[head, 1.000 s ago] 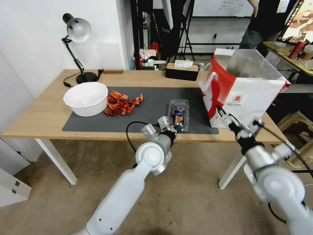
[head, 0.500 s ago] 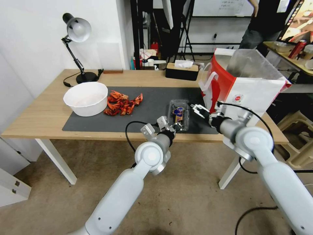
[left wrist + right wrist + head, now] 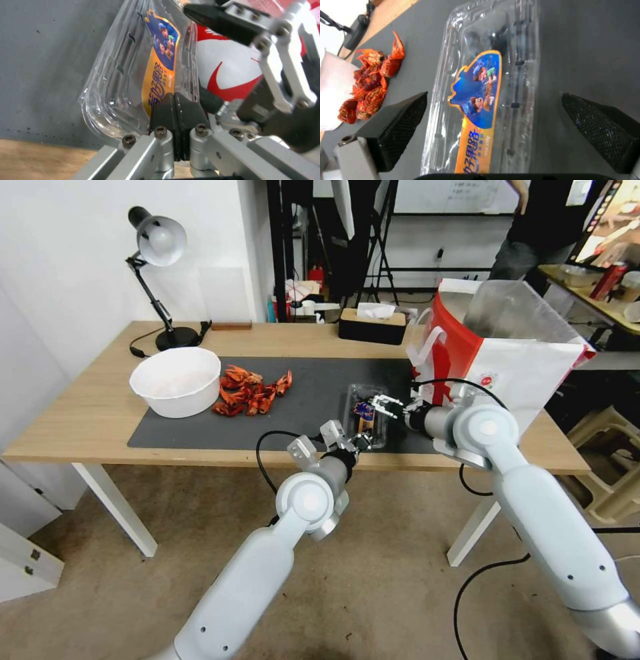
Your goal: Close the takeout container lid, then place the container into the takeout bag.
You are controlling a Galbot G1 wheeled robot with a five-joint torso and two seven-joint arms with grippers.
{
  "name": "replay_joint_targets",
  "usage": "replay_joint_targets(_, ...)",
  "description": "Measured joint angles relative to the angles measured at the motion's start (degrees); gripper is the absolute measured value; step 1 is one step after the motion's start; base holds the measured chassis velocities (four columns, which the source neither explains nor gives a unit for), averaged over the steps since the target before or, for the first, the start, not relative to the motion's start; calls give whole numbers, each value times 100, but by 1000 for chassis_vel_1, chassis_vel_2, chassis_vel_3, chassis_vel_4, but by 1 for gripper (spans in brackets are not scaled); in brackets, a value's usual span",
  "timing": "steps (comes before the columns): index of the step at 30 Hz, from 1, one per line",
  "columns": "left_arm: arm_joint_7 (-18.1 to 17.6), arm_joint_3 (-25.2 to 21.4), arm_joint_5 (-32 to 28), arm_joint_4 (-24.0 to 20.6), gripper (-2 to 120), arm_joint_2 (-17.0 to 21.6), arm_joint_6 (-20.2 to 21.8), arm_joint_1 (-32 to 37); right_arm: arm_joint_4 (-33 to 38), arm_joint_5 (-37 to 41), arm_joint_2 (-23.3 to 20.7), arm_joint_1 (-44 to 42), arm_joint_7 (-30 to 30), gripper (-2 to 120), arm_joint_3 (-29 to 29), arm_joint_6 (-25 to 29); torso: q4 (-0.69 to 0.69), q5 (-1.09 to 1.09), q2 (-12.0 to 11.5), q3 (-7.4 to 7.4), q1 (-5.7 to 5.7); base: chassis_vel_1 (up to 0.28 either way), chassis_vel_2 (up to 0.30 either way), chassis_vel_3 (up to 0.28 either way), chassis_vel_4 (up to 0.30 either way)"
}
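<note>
the takeout bag stands just behind the right gripper, on the far side of it from the left arm: a big boxy thing of stiff folded paper, white front, red side, silvery lining at its open mouth, white strap handles. it looks light and easily tipped by a nudge, though its mouth is wide compared with what must go in.

the dark mat under both tools is flat and matte, and probably gives the plastic some grip.

the takeout container lies on that mat directly under the right gripper and right at the tips of the left gripper. it is thin clear moulded plastic with ribbed walls and a flanged rim, so i judge it nearly weightless, springy, slick and quick to dent; a squeeze across the middle would buckle it, while the rim and short ends look like the firmer places to hold.

the lid carries a glossy blue-and-orange label (not white) and appears to lie down over the lower half.

the right gripper hangs with its textured black pads spread wide on either side of the box, touching nothing. the left gripper's pads are pinched together on the container's near edge.
</note>
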Motion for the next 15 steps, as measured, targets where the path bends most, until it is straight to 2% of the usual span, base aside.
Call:
replay_joint_targets(5, 0, -1, 1, -11, 0, -1, -5, 2, -89, 108, 46, 85, 83, 100, -67, -16, 0, 0, 0, 0, 0, 0, 0, 0, 0)
replay_joint_targets(11, 0, -10, 2, -46, 0, 17, -24, 2, -216, 545, 147, 247, 483, 100, -262, -12, -1, -2, 0, -1, 0, 0, 0, 0, 0)
replay_joint_targets(15, 20, -16, 4, -104, 0, 49, -44, 26, -243, 814, 200, 278, 732, 91, -281, 4, -4, -4, 2, -3, -2, 0, 0, 0, 0)
